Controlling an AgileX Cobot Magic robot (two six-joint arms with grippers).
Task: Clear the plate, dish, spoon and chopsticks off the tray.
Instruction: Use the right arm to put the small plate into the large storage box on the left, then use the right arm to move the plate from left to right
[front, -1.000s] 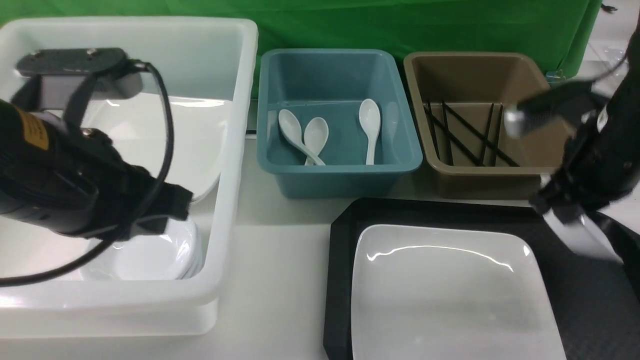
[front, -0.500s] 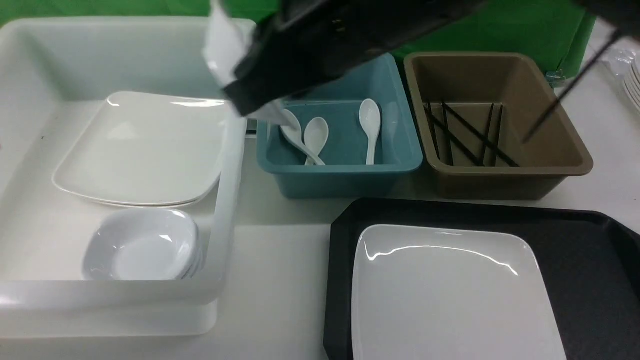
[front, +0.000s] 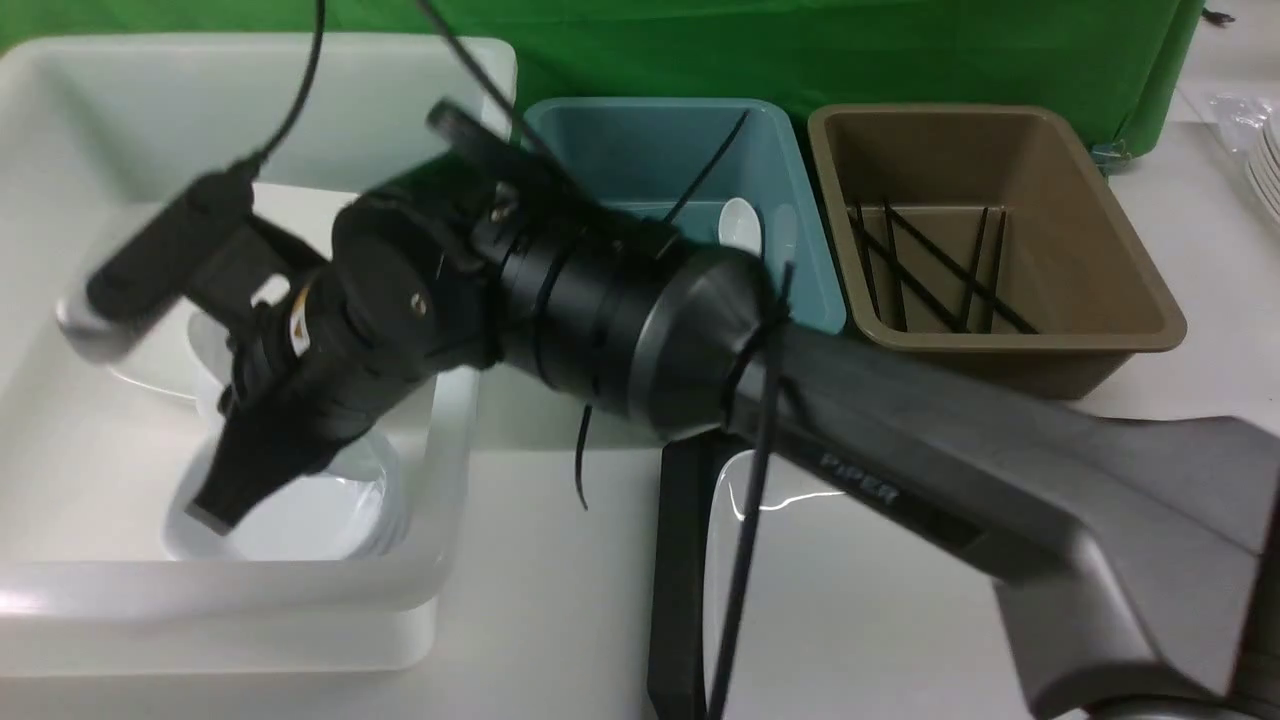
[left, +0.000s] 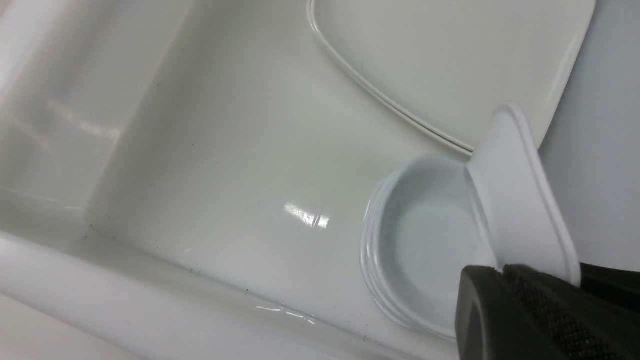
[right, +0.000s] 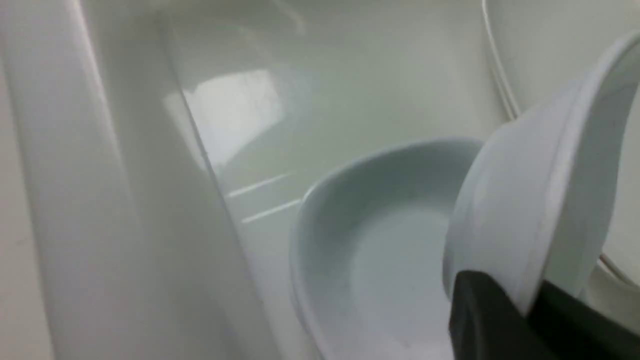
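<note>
- At the far left, the white bin (front: 60, 590) held a stack of small dishes (front: 300, 525) in its near right corner. A second square plate (left: 450, 60) lay flat just beyond the stack.
- Your left gripper (left: 537, 275) showed only in its own wrist view. Its jaws were shut and empty; beyond them was a tilted small dish (left: 515, 190), which stood almost on edge just above the stack, not nested in it.
- Your right arm reached from the near right across into that same bin, and your right gripper (front: 215, 505) hung over the stack. The front view was blurred there but still showed one of its black fingers.
- In the right wrist view, its black fingers (right: 480, 310) pinched the rim of a dish (right: 525, 200) with the jaws nearly closed. The dish was tilted above the top bowl of the stack, near the bin's wall. You could not tell whether this was the same dish that the left wrist view showed.
- In the blue bin (front: 640, 140), far centre, the bowl of one spoon (front: 740, 225) showed behind your arm.
- In the brown bin (front: 1100, 200) to its right, the chopsticks (front: 930, 270) lay inside, well apart from both grippers.
- On the near right, the tray (front: 675, 560) carried the plate (front: 860, 640) beneath your right forearm, well apart from that gripper.
</note>
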